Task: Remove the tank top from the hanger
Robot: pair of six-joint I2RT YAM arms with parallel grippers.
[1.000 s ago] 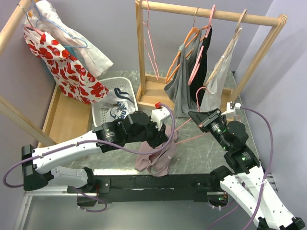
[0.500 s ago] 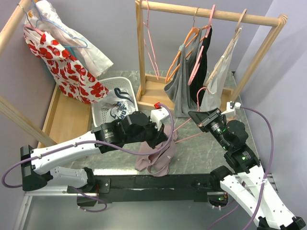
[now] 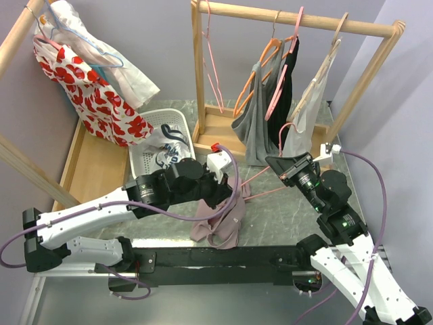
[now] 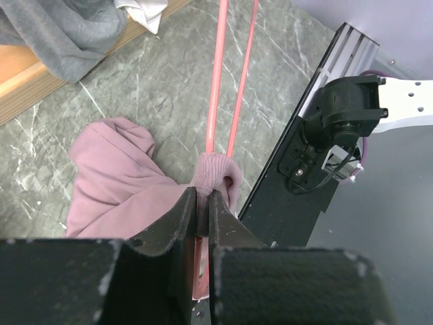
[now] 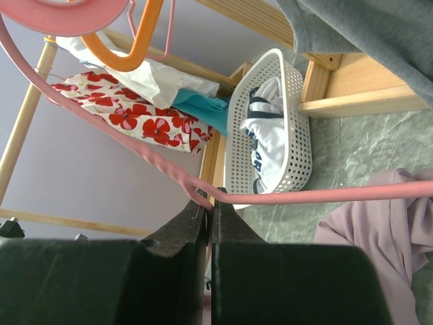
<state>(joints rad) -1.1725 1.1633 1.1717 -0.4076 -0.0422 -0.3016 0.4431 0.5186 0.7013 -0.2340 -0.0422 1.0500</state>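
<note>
The mauve tank top (image 3: 218, 227) lies bunched on the grey table near the front edge, one strap still round the pink hanger (image 3: 265, 192). My left gripper (image 3: 232, 194) is shut on that strap (image 4: 215, 170), right beside the hanger's two thin rods (image 4: 216, 81). The rest of the tank top (image 4: 115, 186) spreads to the left below the jaws. My right gripper (image 3: 275, 164) is shut on the hanger's neck (image 5: 203, 196), holding it above the table. The hanger's arm (image 5: 318, 196) runs right over the tank top (image 5: 379, 230).
A white basket (image 3: 177, 120) with clothes stands behind the left arm. A wooden rack (image 3: 298, 20) at the back carries a grey garment (image 3: 257, 125), a black one and a pale one on hangers. A red floral garment (image 3: 88, 95) hangs on the left rack.
My left gripper has shut on the tank top's strap and risen a little. The right arm and hanger have stayed put.
</note>
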